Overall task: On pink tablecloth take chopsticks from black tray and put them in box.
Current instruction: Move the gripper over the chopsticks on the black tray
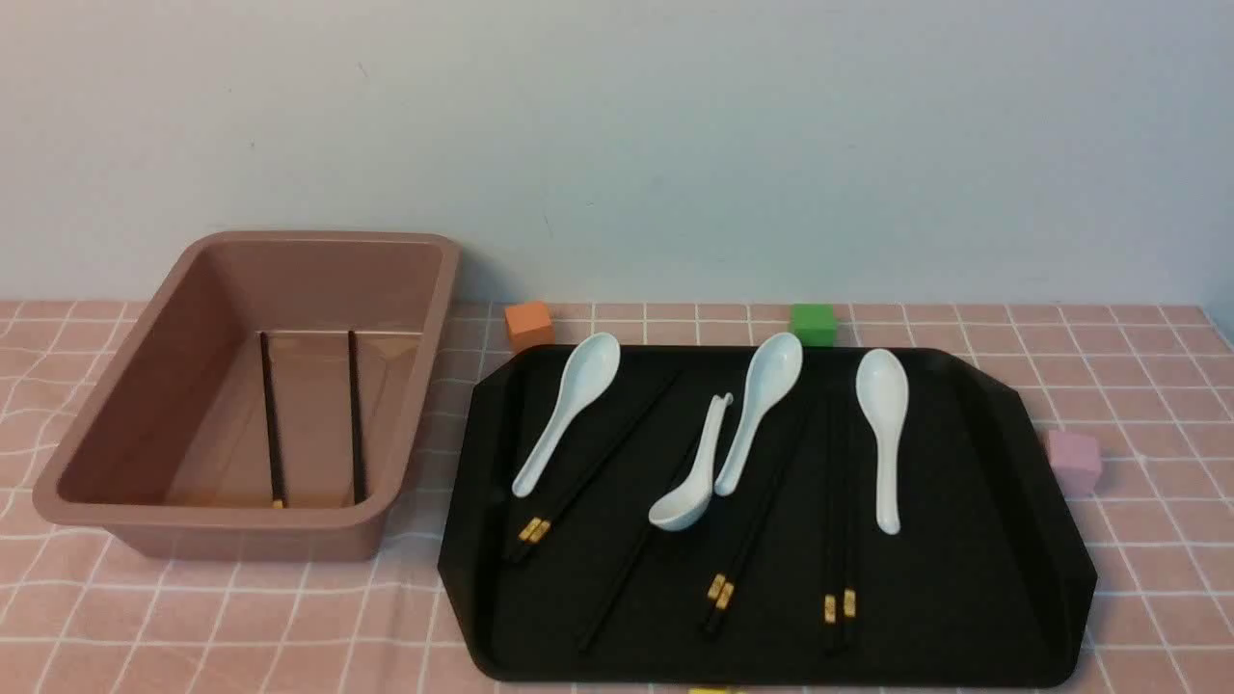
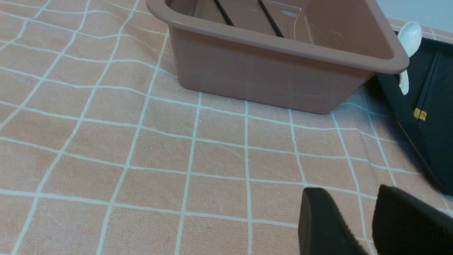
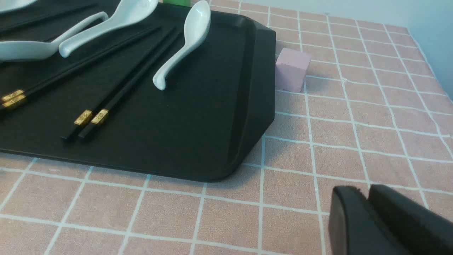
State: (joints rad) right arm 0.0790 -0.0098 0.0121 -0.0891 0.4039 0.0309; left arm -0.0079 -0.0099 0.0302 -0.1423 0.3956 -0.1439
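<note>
Two chopsticks (image 1: 273, 424) lie lengthwise in the box (image 1: 125, 405), which stands left of the tray (image 1: 1051, 569) on the cloth (image 1: 241, 617); the others lie on the tray among four spoons (image 1: 882, 434). Left gripper (image 2: 354, 198), over cloth near the box: fingers slightly parted, empty. Right gripper (image 3: 364, 193), beside the tray: open just a little.

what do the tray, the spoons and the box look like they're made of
Tray: probably matte black plastic; dull, barely reflective surface with a moulded rim. Spoons: likely glazed white ceramic, though melamine is possible; smooth with soft highlights. Box: glossy dusty-pink plastic, judging by its rolled rim and reflections on the inner floor.
</note>
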